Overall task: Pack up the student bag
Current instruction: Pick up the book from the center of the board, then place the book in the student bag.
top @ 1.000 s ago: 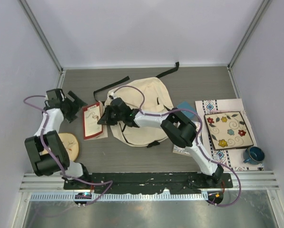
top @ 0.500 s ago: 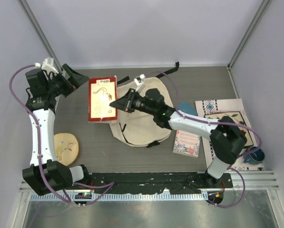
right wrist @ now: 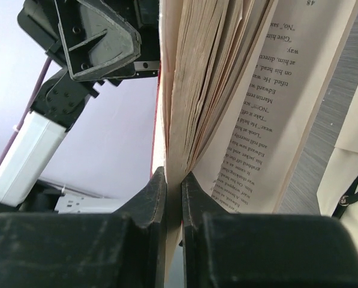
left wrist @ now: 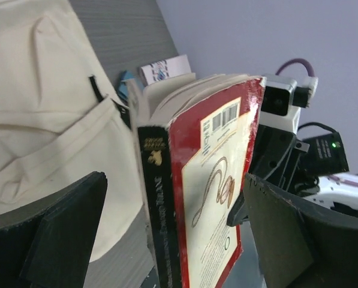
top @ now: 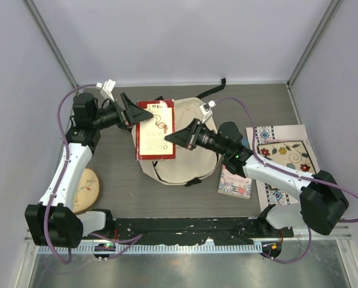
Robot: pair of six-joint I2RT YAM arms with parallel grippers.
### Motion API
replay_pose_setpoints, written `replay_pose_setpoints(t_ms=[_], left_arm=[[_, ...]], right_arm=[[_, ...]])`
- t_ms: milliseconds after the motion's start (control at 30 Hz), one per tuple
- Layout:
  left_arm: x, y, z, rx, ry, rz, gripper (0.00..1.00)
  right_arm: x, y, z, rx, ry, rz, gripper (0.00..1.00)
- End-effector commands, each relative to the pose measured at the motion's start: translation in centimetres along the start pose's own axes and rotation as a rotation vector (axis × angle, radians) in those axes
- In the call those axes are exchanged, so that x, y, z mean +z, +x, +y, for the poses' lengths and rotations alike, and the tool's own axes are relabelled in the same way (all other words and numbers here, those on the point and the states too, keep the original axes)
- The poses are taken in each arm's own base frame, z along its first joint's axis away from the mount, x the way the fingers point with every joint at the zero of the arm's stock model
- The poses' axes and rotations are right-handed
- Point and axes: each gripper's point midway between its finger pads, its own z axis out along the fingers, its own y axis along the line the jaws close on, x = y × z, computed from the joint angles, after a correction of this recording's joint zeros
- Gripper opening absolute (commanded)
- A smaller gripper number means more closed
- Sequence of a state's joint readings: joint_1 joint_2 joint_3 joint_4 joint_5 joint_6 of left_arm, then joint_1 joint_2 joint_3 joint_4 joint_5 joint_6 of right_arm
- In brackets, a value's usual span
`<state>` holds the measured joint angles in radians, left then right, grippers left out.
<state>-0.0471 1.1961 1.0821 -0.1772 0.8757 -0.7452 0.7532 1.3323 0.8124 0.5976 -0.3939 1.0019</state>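
Nearest my bases, a patterned notebook (top: 234, 182) lies flat to the right of the student bag (top: 187, 162), and a pale round board (top: 90, 183) lies to the bag's left. The bag rests at mid-table, cream panel up, with black straps (top: 210, 91) trailing beyond it; no open mouth shows from above. Over the bag's left half hangs the red paperback (top: 155, 128), carried by my right pincer (top: 168, 140). Its fingers (right wrist: 149, 198) are pressed together on the cover and part of the page block, while the other leaves fan loose. At the bag's far-left edge my left pincer (top: 144, 113) stands spread wide by the book's far corner; the spine lies inside the gap. Judgement: the book is lifted but not packed. To do the step well, the left pincer should close across the spine and both covers, shutting the leaves, before either arm seeks the bag's opening. A one-sided pinch risks torn pages.
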Motion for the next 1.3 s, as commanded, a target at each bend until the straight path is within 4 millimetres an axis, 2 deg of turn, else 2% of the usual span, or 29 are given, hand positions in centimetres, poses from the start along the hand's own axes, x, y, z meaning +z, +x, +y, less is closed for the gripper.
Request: replay_pose_setpoints(t_ms=[0,67,167,200,267,300,333,367,400,433,467,500,567,600,633,700,733,767,800,833,900,933,1000,1033,1100,1133,1167,1233,1267], left_arm=[[0.6,1.0,-4.7,0.096,0.203,0.059,1.0],[0.9,1.7,-5.7,0.129,0.242,0.067,1.0],[1.2,2.6,-6.7,0.149,0.282,0.093,0.89],[1.2,2.8,-6.9,0.151,0.292,0.103,0.76],[1.2,2.9,-6.8,0.15,0.292,0.105,0.61],[1.3,2.9,-6.7,0.147,0.29,0.107,0.47],[1.3,3.0,-6.7,0.147,0.289,0.108,0.39],[1.3,3.0,-6.5,0.142,0.286,0.11,0.3],[1.4,3.1,-6.3,0.135,0.279,0.11,0.13],[1.5,2.9,-6.1,0.131,0.262,0.095,0.05],[1.6,2.8,-5.8,0.124,0.249,0.088,0.0],[1.8,2.8,-5.4,0.117,0.235,0.082,0.0],[2.0,2.2,-4.7,0.108,0.181,0.04,0.0],[2.1,2.0,-4.2,0.102,0.152,0.017,0.0],[2.0,1.7,-3.9,0.1,0.129,-0.007,0.0],[2.0,0.1,-3.1,0.072,0.055,-0.107,0.0],[2.1,-0.1,-2.3,0.047,0.028,-0.136,0.0],[2.1,-1.6,-1.8,0.042,-0.006,-0.226,0.0],[2.0,-2.1,-2.0,-0.022,0.0,-0.271,0.0],[2.1,-2.1,-1.0,-0.061,-0.017,-0.307,0.0],[2.0,-3.9,-1.0,-0.13,-0.01,-0.429,0.0],[2.3,-3.9,-1.1,-0.152,0.0,-0.446,0.0],[2.4,-4.6,-1.2,-0.169,0.003,-0.513,0.0],[3.1,-4.0,-2.0,-0.176,0.017,-0.507,0.0],[3.9,-3.6,-3.0,-0.186,0.023,-0.522,0.0],[4.1,-3.6,-3.6,-0.194,0.041,-0.529,0.0],[4.3,-3.5,-3.9,-0.199,0.051,-0.532,0.0],[4.7,-3.0,-4.6,-0.215,0.062,-0.534,0.0],[4.8,-2.9,-4.8,-0.223,0.068,-0.535,0.0]], right_arm=[[-1.8,-1.3,5.9,-0.085,-0.221,-0.027,0.01],[-2.0,-0.8,6.0,-0.095,-0.237,0.006,0.01],[-2.1,-0.5,5.5,-0.111,-0.225,0.026,0.01],[-2.2,-0.5,5.3,-0.112,-0.215,0.029,0.01],[-2.5,-1.2,4.7,-0.13,-0.192,0.015,0.01],[-2.6,-1.4,4.0,-0.123,-0.156,0.014,0.01],[-2.9,-2.0,3.7,-0.146,-0.139,-0.004,0.01],[-3.1,-2.5,3.4,-0.155,-0.115,-0.018,0.1],[-3.2,-2.7,2.1,-0.143,-0.049,-0.026,0.18],[-3.6,-3.1,2.1,-0.154,-0.026,-0.047,0.27],[-3.9,-3.6,1.6,-0.182,0.008,-0.063,0.54],[-4.3,-3.1,-0.2,-0.157,0.099,-0.046,0.66],[-5.6,-4.7,-2.0,-0.178,0.241,-0.136,0.81],[-6.8,-4.3,-3.9,-0.158,0.345,-0.136,0.84],[-7.8,-4.9,-5.6,-0.15,0.435,-0.188,0.85],[-9.5,-4.2,-6.1,-0.123,0.478,-0.2,0.85],[-9.9,-2.7,-6.8,-0.093,0.475,-0.171,0.85],[-10.2,-2.1,-6.7,-0.061,0.453,-0.166,0.85],[-10.2,-2.1,-5.2,-0.009,0.384,-0.196,0.85],[-10.6,-0.6,-6.1,0.043,0.379,-0.179,0.85],[-10.3,0.2,-4.3,0.103,0.286,-0.196,0.85],[-10.4,1.0,-4.7,0.12,0.286,-0.192,0.85],[-10.1,1.2,-4.1,0.122,0.269,-0.219,0.85],[-9.7,2.1,-3.6,0.127,0.252,-0.202,0.85],[-9.1,1.8,-2.6,0.13,0.194,-0.227,0.86],[-8.8,2.2,-3.1,0.16,0.195,-0.222,0.86],[-8.6,1.6,-2.3,0.158,0.149,-0.246,0.86],[-8.2,1.7,-2.7,0.166,0.137,-0.257,0.86],[-8.1,1.1,-2.2,0.168,0.111,-0.279,0.86]])
